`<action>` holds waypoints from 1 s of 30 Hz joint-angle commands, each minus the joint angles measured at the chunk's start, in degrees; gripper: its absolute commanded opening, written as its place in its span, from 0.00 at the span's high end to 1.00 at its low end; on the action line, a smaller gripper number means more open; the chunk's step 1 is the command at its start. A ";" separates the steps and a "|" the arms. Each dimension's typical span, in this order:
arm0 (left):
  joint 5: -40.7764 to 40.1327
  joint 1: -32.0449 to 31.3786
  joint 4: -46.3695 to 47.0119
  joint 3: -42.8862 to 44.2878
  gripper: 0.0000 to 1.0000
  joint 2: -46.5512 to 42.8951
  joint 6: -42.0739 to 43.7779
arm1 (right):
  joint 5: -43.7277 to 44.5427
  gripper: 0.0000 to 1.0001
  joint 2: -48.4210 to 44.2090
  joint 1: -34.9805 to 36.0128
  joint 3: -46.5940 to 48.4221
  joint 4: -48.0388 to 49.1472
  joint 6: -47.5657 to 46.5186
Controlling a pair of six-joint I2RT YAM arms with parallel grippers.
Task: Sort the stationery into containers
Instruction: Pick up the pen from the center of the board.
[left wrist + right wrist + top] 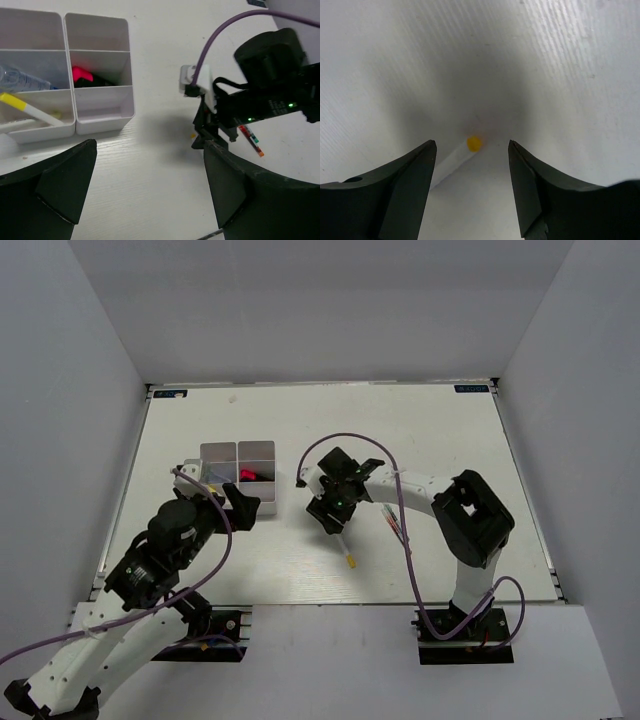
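right gripper (471, 149) partly open; yellow-tipped white pen (455, 161) lies between its fingers | left gripper (150, 150) parted, empty; beside containers (102, 107) | pink-ended highlighter (82, 75) inside

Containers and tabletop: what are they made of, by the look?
The containers look like thin moulded white plastic, smooth with a soft sheen: even walls, rounded corners. The tabletop is matte white with fine parallel grain lines, probably painted or laminated wood board; which one isn't clear.
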 commanded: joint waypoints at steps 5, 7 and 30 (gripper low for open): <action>4.97 0.38 2.58 -0.63 0.02 -1.68 4.11 | 5.50 0.34 1.25 3.68 1.15 -2.24 3.63; 4.98 0.38 2.58 -0.63 0.02 -1.68 4.11 | 6.57 0.34 1.16 3.95 0.19 -1.98 4.16; 5.50 0.91 3.10 -0.63 0.02 -3.97 4.11 | 7.81 0.99 3.27 9.48 -3.34 -6.37 1.53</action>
